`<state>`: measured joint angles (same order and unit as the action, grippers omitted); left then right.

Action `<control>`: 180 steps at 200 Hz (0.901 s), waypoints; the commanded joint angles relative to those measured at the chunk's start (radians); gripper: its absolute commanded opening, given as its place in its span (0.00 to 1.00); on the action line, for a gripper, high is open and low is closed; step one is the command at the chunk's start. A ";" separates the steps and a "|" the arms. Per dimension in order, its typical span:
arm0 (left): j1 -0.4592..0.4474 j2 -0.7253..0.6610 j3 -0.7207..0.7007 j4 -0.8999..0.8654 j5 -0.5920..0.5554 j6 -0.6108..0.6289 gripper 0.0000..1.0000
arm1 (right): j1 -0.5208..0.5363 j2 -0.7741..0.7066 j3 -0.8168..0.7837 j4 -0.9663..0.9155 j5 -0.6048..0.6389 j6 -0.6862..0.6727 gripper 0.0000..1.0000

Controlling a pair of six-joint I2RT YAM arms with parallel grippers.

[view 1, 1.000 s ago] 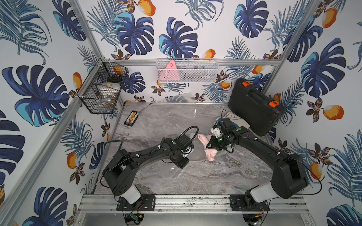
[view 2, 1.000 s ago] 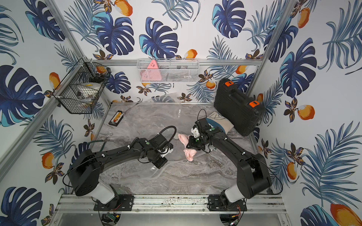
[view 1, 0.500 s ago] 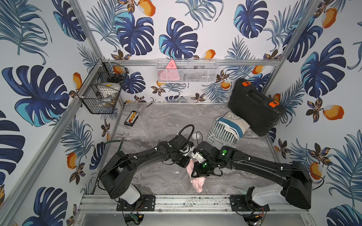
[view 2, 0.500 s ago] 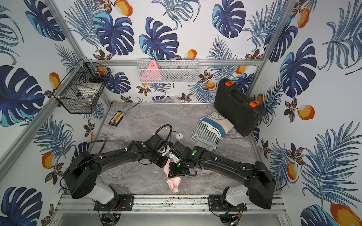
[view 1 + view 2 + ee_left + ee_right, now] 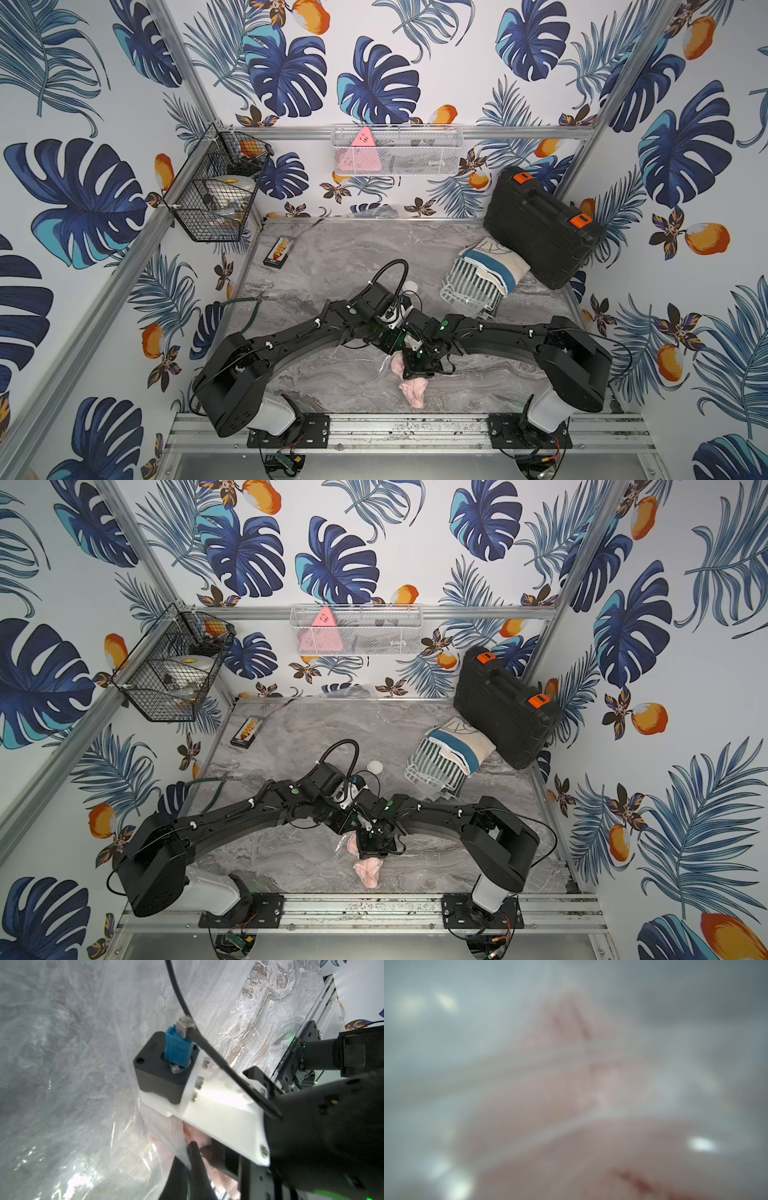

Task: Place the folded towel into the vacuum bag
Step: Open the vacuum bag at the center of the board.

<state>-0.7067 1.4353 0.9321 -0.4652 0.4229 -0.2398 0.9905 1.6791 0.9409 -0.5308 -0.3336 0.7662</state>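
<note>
- The work surface is a grey marble-pattern tabletop point(image 5: 332, 257), closed in by walls point(image 5: 374, 62) with blue leaves and orange fruits printed on them; aluminium rails run along the corners.
- The two black arms meet low over the middle of the table. The left gripper point(image 5: 192, 1149) has its jaws pressed together on a fold of clear plastic, as the left wrist view shows.
- This plastic is the vacuum bag point(image 5: 72, 1084), crinkly and transparent, spread over the marble beside the left gripper; its round white valve point(image 5: 375, 766) lies on the far side of the arms.
- The right gripper point(image 5: 419, 365) points down just beside the left one. Its fingers are hidden under its own body, so I cannot tell how they stand.
- The pink towel point(image 5: 413, 390) lies bunched directly under and in front of the right gripper, toward the front rail. The right wrist view is blurred and shows only pink cloth point(image 5: 571, 1126) behind a glossy film.
- Well apart from the right gripper, toward the back corner, a white rack point(image 5: 471, 289) with a striped cloth point(image 5: 494, 259) leans near a black case point(image 5: 540, 228).
- Far behind the left gripper a black wire basket point(image 5: 216, 203) hangs on the wall, and a white mesh basket point(image 5: 397, 151) on the back rail.
</note>
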 commanded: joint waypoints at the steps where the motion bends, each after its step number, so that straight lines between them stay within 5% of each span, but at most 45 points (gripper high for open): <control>1: 0.010 -0.040 0.032 0.044 0.010 0.011 0.00 | -0.002 0.036 -0.045 -0.014 0.054 0.008 0.00; 90: 0.038 -0.133 0.106 -0.065 -0.167 0.047 0.00 | -0.047 -0.023 -0.151 0.101 -0.027 -0.003 0.00; 132: 0.034 -0.109 0.008 0.020 -0.114 0.057 0.00 | -0.063 -0.302 -0.106 -0.130 -0.060 -0.144 0.00; 180: 0.023 -0.048 -0.018 0.099 -0.077 0.006 0.00 | -0.151 -0.442 0.023 -0.358 -0.116 -0.242 0.00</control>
<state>-0.6754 1.3651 0.9230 -0.4545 0.3073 -0.2077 0.8692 1.2869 0.8837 -0.7467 -0.4084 0.5972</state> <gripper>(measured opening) 0.063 0.229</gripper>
